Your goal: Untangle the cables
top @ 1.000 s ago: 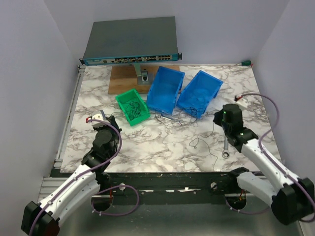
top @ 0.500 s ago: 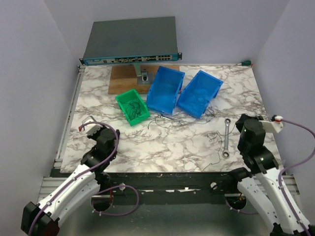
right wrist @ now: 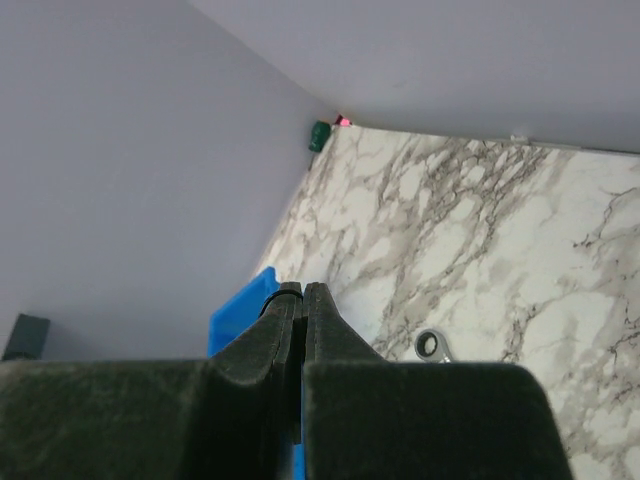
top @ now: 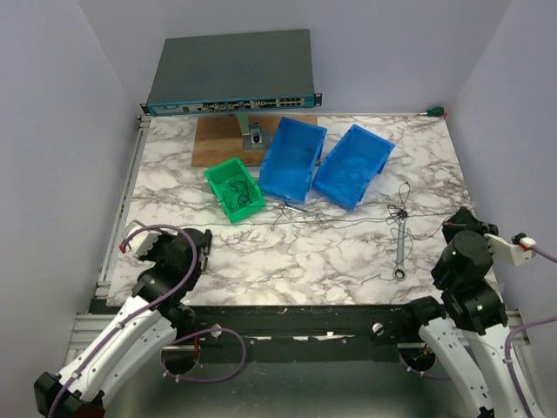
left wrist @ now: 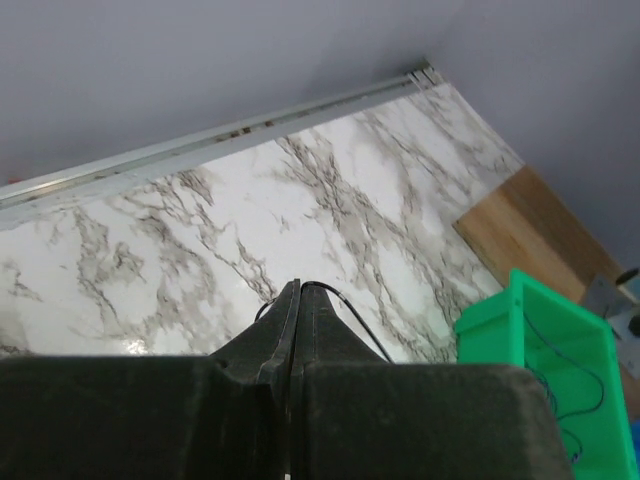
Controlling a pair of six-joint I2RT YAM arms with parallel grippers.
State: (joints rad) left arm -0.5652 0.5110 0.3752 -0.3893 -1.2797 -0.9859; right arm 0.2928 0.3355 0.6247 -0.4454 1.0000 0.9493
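Both pincers are clamped fully shut, each nipping one end of a hair-thin strand of the cables (top: 348, 221). The strand runs taut across the table (top: 287, 261) from the left pincer (top: 205, 239) at 8 o'clock to the right pincer (top: 453, 218) at 4 o'clock. A small knot (top: 399, 212) sits at 3 o'clock, just beyond the wrench (top: 399, 250). Pulling further apart risks cinching that knot, snapping the wire or dragging it out of a grip, and the strand may snag the wrench. Half a second ago both arms stood further inward and the wire lay slack beside the wrench; now it is a straight line.
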